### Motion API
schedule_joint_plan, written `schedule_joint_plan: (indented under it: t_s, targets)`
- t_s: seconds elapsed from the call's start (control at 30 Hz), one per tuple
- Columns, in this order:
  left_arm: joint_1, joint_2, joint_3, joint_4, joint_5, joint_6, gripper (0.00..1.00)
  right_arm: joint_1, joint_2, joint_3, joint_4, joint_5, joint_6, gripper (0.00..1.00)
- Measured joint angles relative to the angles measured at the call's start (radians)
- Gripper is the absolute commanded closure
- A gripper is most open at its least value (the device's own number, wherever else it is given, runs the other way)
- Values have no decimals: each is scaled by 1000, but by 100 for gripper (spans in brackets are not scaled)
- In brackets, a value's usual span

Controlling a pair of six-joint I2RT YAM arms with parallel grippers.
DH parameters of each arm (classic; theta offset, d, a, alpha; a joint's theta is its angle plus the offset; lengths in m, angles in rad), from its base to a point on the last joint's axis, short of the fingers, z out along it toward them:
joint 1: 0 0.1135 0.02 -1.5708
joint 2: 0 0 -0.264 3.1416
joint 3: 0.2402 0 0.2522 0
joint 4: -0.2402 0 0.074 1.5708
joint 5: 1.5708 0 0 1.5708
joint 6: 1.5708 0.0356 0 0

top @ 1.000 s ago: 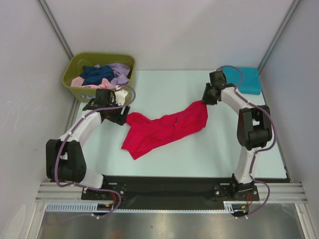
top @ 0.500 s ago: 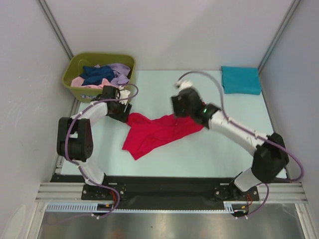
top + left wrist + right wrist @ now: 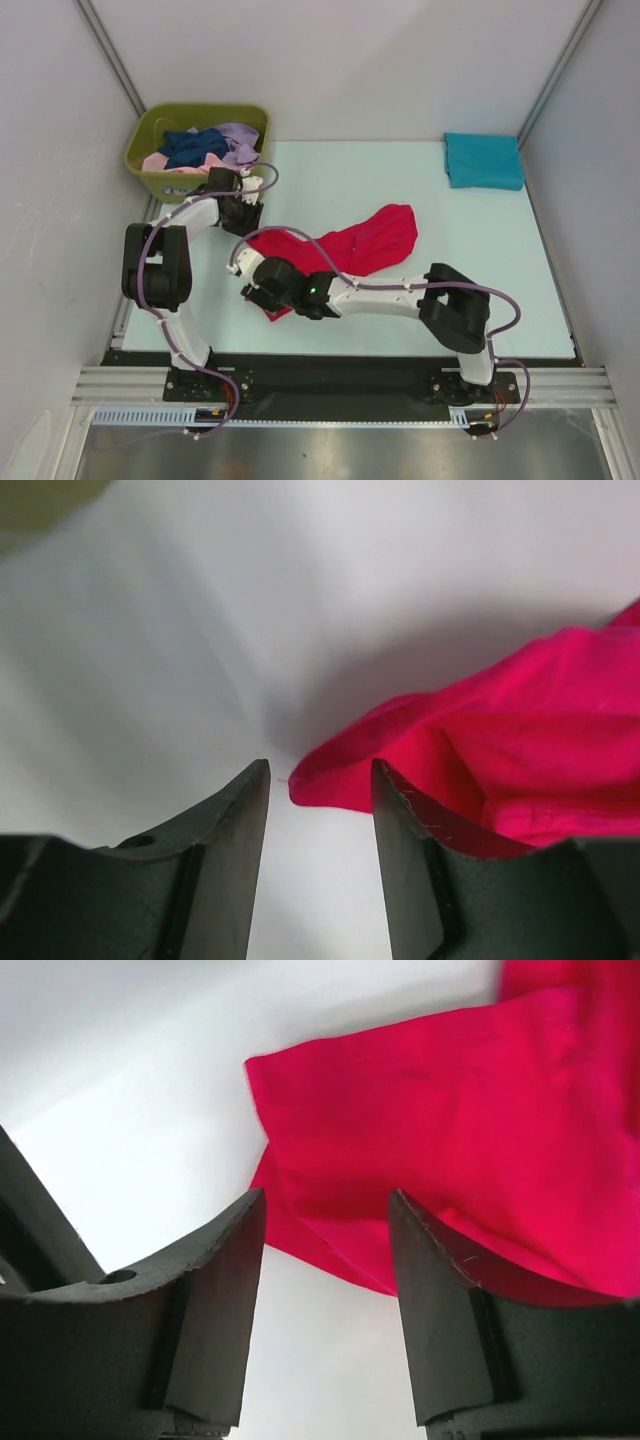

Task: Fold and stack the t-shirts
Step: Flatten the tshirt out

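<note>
A bright red t-shirt (image 3: pixel 365 245) lies crumpled across the middle of the table. My left gripper (image 3: pixel 250 215) is at its far left corner. In the left wrist view the jaws stand open around the tip of the red cloth (image 3: pixel 500 720), which lies just ahead of the left gripper (image 3: pixel 320 780). My right arm reaches across to the shirt's near left end, where the right gripper (image 3: pixel 252 290) hangs open. Its wrist view shows the red hem (image 3: pixel 430 1110) just past the right gripper (image 3: pixel 325 1210), nothing gripped. A folded teal t-shirt (image 3: pixel 483 160) lies at the far right.
An olive-green bin (image 3: pixel 150 130) stands at the far left corner, holding navy (image 3: pixel 190 148), lavender (image 3: pixel 240 140) and pink (image 3: pixel 160 162) tees. The right arm's links lie low over the shirt's near edge. White walls close in both sides.
The right gripper let go of the shirt's right end, which dropped flat, and the arm swung across to the near left. The left gripper stayed at the far left corner.
</note>
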Motion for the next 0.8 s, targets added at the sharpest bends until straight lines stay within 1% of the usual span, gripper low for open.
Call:
schedule_joint_plan:
  t_s: [0.03,0.1,0.13,0.2,0.23,0.3,0.33,0.4,0.43,0.5,0.53,0.57,0.63,0.67,0.73,0.8]
  targets:
    - [1,3,0,-15,0,0,53,6,23,6,-1,-6,-11,43]
    - [5,15,0,-36,-2,0,56,12,54,16,-3,-13,-31,42]
    - [8,22,-1,-44,-5,0,59,16,73,31,-10,-13,-43,42]
    - [13,32,-1,-61,-8,1,62,19,121,79,-16,-12,-63,42]
    - [14,36,-1,-67,-7,1,65,19,144,104,-15,-12,-71,41]
    - [16,40,-1,-79,-6,1,75,19,182,137,-16,-13,-85,41]
    - [16,40,-1,-79,-6,1,88,20,193,143,-16,-14,-90,41]
    - [16,40,-1,-80,-5,-2,100,20,209,151,-20,-18,-95,41]
    - [16,40,-1,-81,-4,1,100,20,216,153,-22,-20,-97,42]
    - [16,40,-1,-81,-4,2,100,21,226,154,-28,-20,-100,45]
    - [16,40,-1,-81,-4,2,100,21,233,158,-34,-19,-100,51]
    - [16,40,-1,-82,-4,2,100,21,243,167,-41,-14,-100,67]
    - [16,37,-1,-85,-4,2,100,21,260,187,-48,-2,-98,79]
    - [16,34,-1,-87,-4,2,100,21,266,196,-48,12,-97,88]
    - [16,21,-1,-92,-5,2,100,21,265,197,-51,39,-91,98]
    - [16,-2,-2,-101,-5,3,100,21,256,194,-47,63,-81,100]
